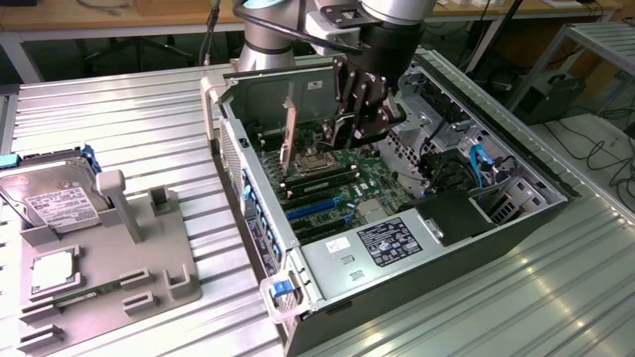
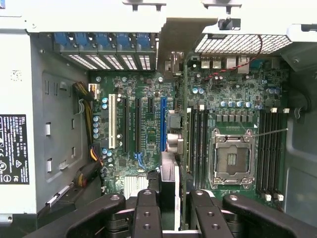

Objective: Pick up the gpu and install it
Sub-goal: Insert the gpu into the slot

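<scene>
Holding gpu (image 1: 288,132) inside computer case (image 1: 328,275)

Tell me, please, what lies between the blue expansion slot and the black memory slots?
In the wrist view, the gpu stands there edge-on, gripped by the end effector, between the blue slot and memory slots.

- The exterior view looked down at an angle from well above the open computer case (image 1: 397,223), taking in the desk (image 1: 129,104) beside it.
- The wrist view sat close above the motherboard (image 2: 233,99), facing straight into the case; both views shared the motherboard.
</scene>
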